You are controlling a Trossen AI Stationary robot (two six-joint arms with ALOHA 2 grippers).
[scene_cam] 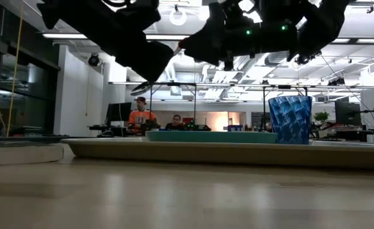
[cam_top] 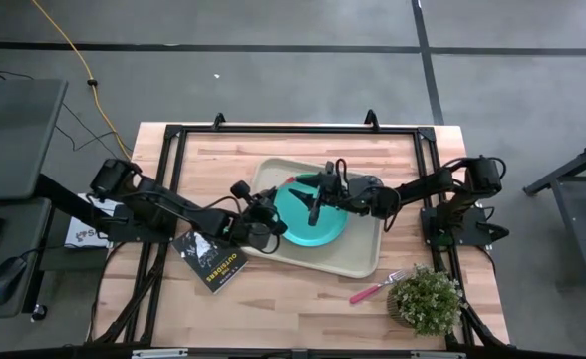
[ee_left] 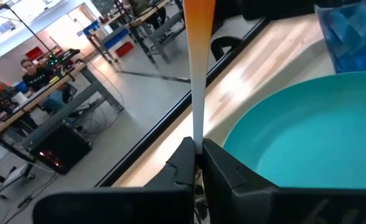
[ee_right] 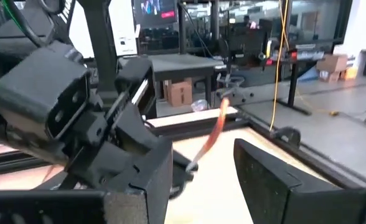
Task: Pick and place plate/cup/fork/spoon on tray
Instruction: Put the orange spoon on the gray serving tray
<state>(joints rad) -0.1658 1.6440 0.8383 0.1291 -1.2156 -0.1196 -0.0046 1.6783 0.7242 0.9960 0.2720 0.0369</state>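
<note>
The cream tray lies mid-table with the teal plate flat on it. The blue cup stands upright on the tray beside the plate; it also shows in the left wrist view. My left gripper hovers at the plate's left edge, shut on the orange-handled spoon. My right gripper is open and empty above the plate, facing the left gripper. The red-pink fork lies on the table near the tray's near right corner. My left gripper pinches the spoon between its two fingertips at the pale lower part of the handle. The orange handle sticks out forward past the fingers, above the tray's rim. The spoon is lifted clear; its bowl shows below the fingers.
A dark book lies on the table left of the tray, under the left arm. A potted plant stands at the near right, next to the fork. People sit at desks in the room behind the table.
</note>
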